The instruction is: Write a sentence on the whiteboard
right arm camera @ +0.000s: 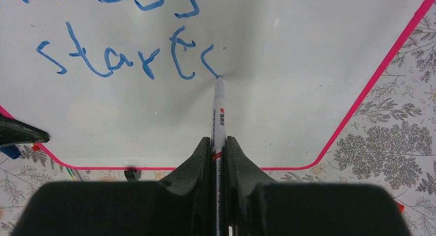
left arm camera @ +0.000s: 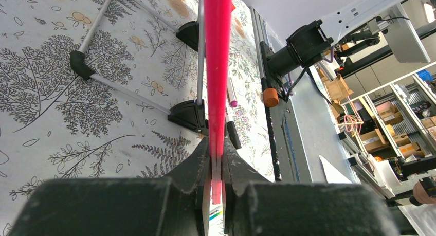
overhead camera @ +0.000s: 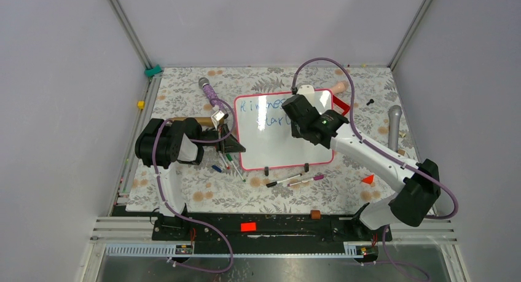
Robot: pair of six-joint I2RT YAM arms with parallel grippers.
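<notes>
The whiteboard (overhead camera: 279, 144) sits in the middle of the table (overhead camera: 184, 190), between the two arms, with its two black feet (overhead camera: 266, 170) on the near edge. The left pincer (left arm camera: 217, 161) is closed tight on the board's left side: the left wrist view shows the pink rim (left arm camera: 217, 66) edge-on, running straight up from between the jaws. The right pincer (right arm camera: 218, 148) is over the board's upper right part and is clamped on a marker (right arm camera: 219, 112), a white barrel with red print that points away from the wrist. The marker's tip touches the board at the end of the blue writing (right arm camera: 118, 61). The writing runs in two lines; the lower one begins "star", followed by two or three rougher strokes, and only the bottom of the upper line shows in the right wrist view. Two pens (overhead camera: 295, 181) lie loose on the table just in front of the board's near edge, and a few more lie by its left corner, beside the left pincer.
</notes>
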